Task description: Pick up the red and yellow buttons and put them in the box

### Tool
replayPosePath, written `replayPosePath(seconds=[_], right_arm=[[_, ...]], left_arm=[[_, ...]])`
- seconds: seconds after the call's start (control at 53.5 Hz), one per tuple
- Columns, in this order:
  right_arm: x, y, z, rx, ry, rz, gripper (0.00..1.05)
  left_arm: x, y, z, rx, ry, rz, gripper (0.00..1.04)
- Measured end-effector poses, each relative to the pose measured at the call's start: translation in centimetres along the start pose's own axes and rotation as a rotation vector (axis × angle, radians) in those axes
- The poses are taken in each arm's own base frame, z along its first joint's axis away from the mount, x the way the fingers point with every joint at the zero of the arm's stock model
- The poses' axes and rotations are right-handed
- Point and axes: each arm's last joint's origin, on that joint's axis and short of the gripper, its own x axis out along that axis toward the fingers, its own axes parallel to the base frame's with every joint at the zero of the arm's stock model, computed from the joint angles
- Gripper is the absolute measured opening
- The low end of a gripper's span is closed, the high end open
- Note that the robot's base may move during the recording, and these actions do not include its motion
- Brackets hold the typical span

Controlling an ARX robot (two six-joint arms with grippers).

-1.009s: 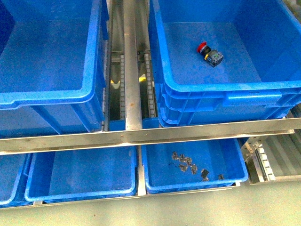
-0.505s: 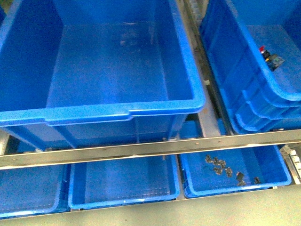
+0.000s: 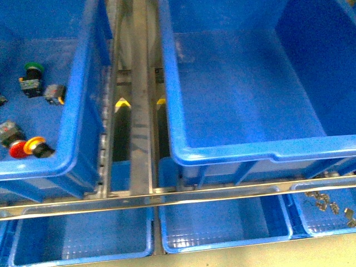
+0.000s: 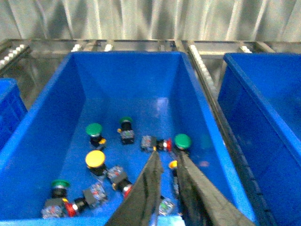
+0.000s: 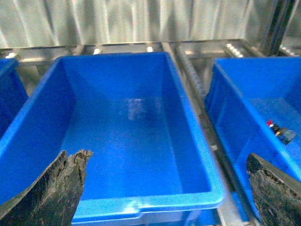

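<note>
The left gripper (image 4: 167, 162) is seen nearly closed and empty, hung over the source crate (image 4: 42, 141). A yellow button (image 4: 95, 160) lies at about nine o'clock of the tips — cap up, long axis roughly vertical. The right gripper (image 5: 164, 188) is spread wide above the box (image 5: 141, 200), so the left is judged nearer.

L gripper (image 4: 167, 181): two dark tapered fingers (image 4: 143, 197) nearly together, only a thin slit between tips, nothing pinched, hanging above the deep bright-blue plastic crate (image 4: 42, 141).

R gripper (image 5: 164, 188): dark rough-edged fingers (image 5: 51, 190) spread wide apart, empty. Neither arm shows in front view.
</note>
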Motion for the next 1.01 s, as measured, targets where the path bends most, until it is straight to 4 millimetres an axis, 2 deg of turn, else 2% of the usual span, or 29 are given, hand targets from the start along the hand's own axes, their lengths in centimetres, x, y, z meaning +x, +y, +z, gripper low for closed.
replayPosePath(seconds=[0.056,0.243,0.355,1.009], right_arm=[[0.00,0.00,0.00,0.000,0.000,-0.001,0.99],[-0.01,0.01,0.00,-0.001,0.000,0.003,0.99],[-0.01,0.01,0.00,-0.001,0.000,0.005,0.99],[0.00,0.00,0.00,-0.001,0.000,0.003,0.99]], left_arm=[[0.00,0.00,-0.03,0.000,0.003,0.000,0.40],[0.00,0.00,-0.02,0.000,0.002,0.003,0.71],[0.00,0.00,-0.03,0.000,0.003,0.003,0.98],[0.00,-0.01,-0.03,0.002,0.003,0.000,0.97]])
